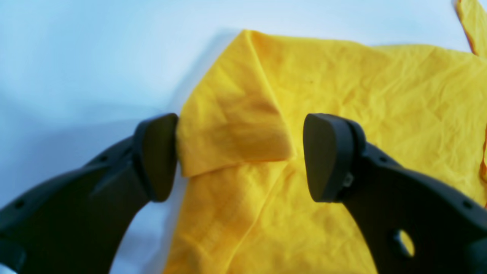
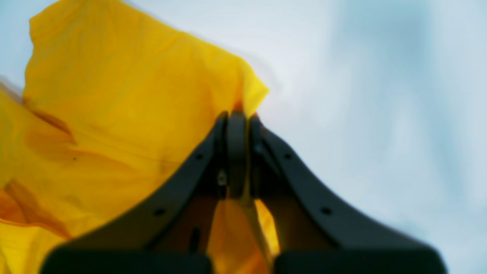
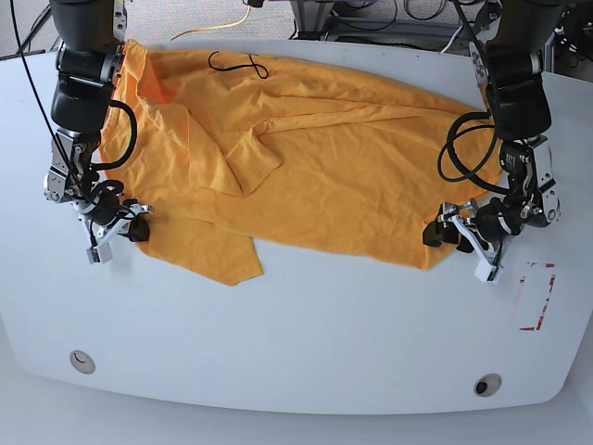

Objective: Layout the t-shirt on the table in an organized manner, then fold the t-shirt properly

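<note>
left gripper [image 1: 240, 158]: jaws spread astride folded t-shirt [image 3: 315, 158] corner, 3 o'clock | right gripper [image 2: 237, 118]: clamped on t-shirt edge, 9 o'clock

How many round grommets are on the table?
2, both near the table's front edge: one grommet at the base view's lower left, the other grommet at lower right. The t-shirt might hide more.

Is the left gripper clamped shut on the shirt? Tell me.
No. In the left wrist view the left gripper stands wide open, its jaws on either side of a folded corner of the t-shirt.
</note>
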### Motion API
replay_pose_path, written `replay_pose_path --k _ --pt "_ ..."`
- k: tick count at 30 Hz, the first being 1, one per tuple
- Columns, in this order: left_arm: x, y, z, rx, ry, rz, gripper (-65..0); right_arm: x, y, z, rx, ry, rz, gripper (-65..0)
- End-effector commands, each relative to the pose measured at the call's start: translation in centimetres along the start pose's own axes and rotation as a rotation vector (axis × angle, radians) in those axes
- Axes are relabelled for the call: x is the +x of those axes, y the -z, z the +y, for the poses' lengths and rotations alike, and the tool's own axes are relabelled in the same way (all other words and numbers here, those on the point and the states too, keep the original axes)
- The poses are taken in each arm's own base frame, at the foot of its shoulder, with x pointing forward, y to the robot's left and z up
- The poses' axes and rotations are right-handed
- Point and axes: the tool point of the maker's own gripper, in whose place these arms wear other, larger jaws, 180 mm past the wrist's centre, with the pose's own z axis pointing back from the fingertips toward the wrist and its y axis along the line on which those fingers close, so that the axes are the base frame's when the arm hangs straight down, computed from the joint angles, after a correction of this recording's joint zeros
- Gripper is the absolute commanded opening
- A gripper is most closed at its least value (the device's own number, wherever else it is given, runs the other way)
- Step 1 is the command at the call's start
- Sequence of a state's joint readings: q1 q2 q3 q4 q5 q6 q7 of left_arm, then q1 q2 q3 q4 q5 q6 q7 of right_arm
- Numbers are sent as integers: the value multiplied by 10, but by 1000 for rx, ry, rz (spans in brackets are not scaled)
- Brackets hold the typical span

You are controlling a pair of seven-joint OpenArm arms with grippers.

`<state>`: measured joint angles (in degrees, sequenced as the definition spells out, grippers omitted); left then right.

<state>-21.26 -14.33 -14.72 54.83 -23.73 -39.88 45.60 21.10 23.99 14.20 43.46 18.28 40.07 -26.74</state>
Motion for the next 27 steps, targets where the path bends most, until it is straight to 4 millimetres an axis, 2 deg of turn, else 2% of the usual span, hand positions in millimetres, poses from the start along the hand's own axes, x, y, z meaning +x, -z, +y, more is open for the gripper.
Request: replay_pose_path --k 1,4,9,27 --pt "26 -6 2 -1 16 -64 -182 0 -3 -7 -21 -30 39 -648" --pt "26 -2 -6 -16 12 -66 -207 0 -3 -7 -21 -30 39 -648" --pt "25 -1 -6 -17 11 -63 -269 0 -3 -7 -21 -30 39 -648" --pt "30 -2 -11 -44 -12 -97 -269 -1 -4 -8 -24 -31 41 -648"
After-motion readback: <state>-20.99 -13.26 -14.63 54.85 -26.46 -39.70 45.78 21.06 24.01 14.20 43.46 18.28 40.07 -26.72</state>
